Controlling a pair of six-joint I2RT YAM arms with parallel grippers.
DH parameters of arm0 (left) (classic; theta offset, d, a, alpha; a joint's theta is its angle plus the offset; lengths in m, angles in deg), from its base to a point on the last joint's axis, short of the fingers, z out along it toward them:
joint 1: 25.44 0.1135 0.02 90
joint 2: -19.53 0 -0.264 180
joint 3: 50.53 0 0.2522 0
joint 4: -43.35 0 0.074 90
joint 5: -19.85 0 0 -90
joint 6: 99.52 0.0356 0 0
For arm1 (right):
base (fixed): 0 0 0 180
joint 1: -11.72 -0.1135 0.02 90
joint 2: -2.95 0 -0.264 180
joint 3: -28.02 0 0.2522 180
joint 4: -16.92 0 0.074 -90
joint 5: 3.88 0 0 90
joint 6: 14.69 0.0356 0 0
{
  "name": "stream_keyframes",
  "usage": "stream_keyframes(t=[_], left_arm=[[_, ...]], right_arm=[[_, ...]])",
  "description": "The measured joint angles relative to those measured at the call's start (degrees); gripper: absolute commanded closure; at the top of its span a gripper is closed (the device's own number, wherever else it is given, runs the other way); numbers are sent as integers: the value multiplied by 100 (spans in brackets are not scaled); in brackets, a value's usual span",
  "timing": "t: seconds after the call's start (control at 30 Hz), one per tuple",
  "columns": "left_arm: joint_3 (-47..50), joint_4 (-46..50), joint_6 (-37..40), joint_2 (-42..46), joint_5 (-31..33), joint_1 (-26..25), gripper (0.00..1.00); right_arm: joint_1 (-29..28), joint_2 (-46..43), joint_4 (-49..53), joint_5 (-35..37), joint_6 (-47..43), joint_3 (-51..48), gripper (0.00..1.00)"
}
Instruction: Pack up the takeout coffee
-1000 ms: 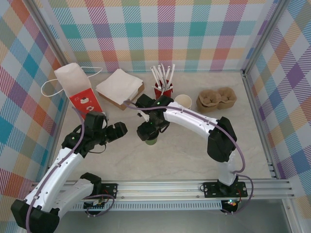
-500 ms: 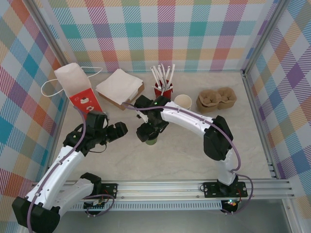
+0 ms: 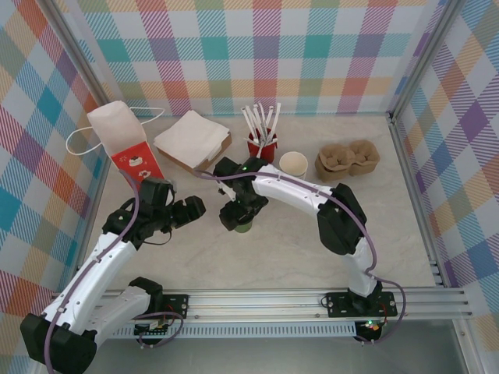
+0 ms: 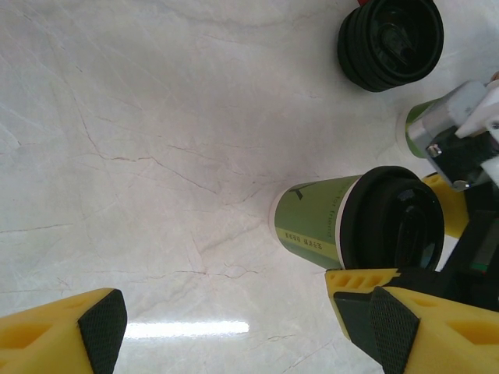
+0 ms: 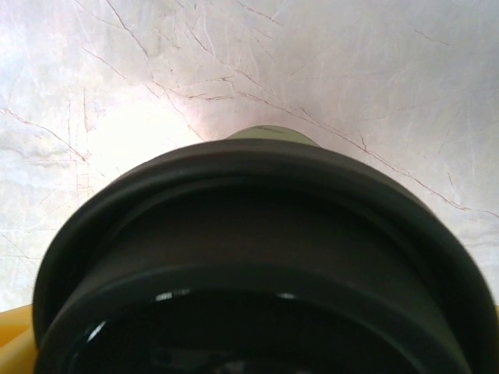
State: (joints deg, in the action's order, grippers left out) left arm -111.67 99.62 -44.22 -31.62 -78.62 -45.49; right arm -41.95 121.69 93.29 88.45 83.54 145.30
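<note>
- Takeout coffee [image 3: 243, 227] — a small green paper cup with a black lid — stands upright on the pale table [image 3: 312, 241], left of its middle and on the near side of the red cup of white sticks [image 3: 263, 142].
- My right claw [image 3: 238, 215] hangs directly over it. From my right wrist the black lid sits close under the camera, with a sliver of green cup wall beyond it.
- One yellow finger of that claw shows just beside the lid. Whether the fingers press on the cup or only stand around it, I cannot tell.
- My left claw [image 4: 243, 323] is spread wide, with nothing between its black pads [image 4: 103, 323]. It is held over bare table near the cup's left side, apart from it.
- The red-and-white paper bag [image 3: 125, 148] stands at the far left — well apart from the cup.
- A cream-topped cup [image 3: 294, 163] sits between the red cup and the cardboard cup carrier [image 3: 347, 158] at the back right.
- A flat white paper stack [image 3: 192, 139] lies between the bag and the red cup.
</note>
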Motion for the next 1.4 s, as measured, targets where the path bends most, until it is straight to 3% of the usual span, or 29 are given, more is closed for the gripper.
stream_keyframes(t=[0.13, 0.3, 0.57, 0.73, 0.93, 1.17, 1.4], left_arm=[[13, 0, 0, 0, 2, 0, 16], [33, 0, 0, 0, 2, 0, 16], [33, 0, 0, 0, 4, 2, 16], [33, 0, 0, -2, 4, 2, 16], [33, -26, 0, -24, 2, 2, 16], [33, -57, 0, -28, 2, 2, 16], [33, -55, 0, -28, 2, 2, 16]], right_arm=[[0, -2, 2, 2, -20, -2, 19], [0, -142, 7, 11, -13, -173, 20], [254, -1478, 151, 15, 164, -1279, 20], [997, -2618, 232, 13, 271, -2223, 21], [2378, -3355, 313, 0, 260, -2914, 22], [3646, -3353, 85, -39, 17, -2959, 22], [3912, -2479, -387, 17, -136, -2798, 21]])
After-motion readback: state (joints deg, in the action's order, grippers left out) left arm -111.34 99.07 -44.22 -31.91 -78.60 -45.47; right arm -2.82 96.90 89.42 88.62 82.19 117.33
